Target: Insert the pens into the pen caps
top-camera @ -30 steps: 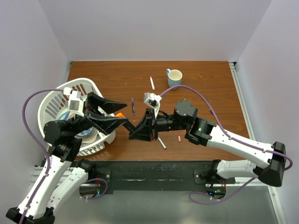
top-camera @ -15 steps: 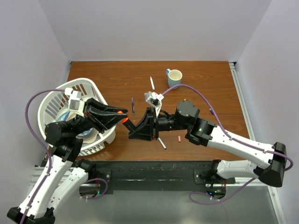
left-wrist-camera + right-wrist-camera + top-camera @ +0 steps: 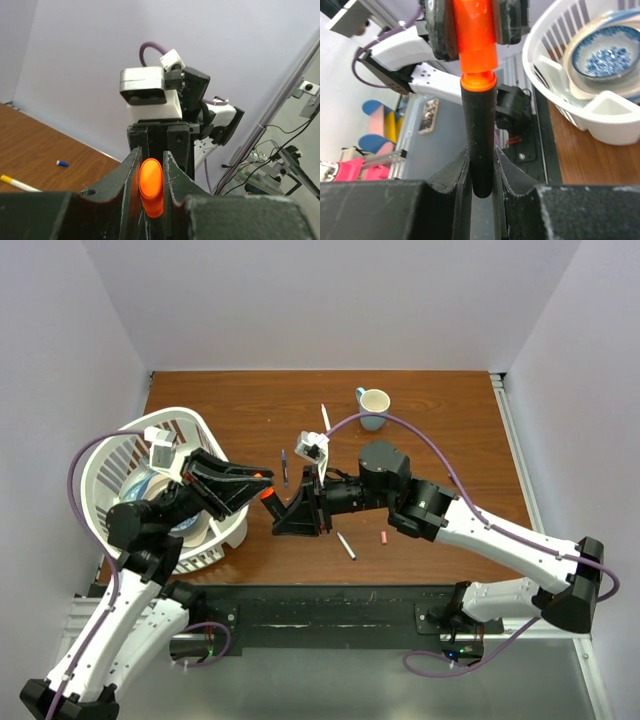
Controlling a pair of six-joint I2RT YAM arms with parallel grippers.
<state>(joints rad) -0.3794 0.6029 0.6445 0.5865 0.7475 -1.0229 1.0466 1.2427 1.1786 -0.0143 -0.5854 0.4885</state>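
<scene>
While wide apart a second earlier, left gripper (image 3: 260,485) jaws now clenched on orange cap (image 3: 150,182) over table (image 3: 440,460), left of centre, butted against black highlighter (image 3: 479,120) gripped by right gripper (image 3: 481,167); cap likely ready for pushing home.

Above the base rail (image 3: 330,618), white links (image 3: 120,625) and black joints (image 3: 385,465) are seen. The left gripper (image 3: 151,165) and right gripper (image 3: 481,165) are finished black, the cables (image 3: 75,465) purple.

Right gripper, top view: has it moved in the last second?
Yes: the right gripper has shifted slightly toward the back of the table; the mug stays put.
</scene>
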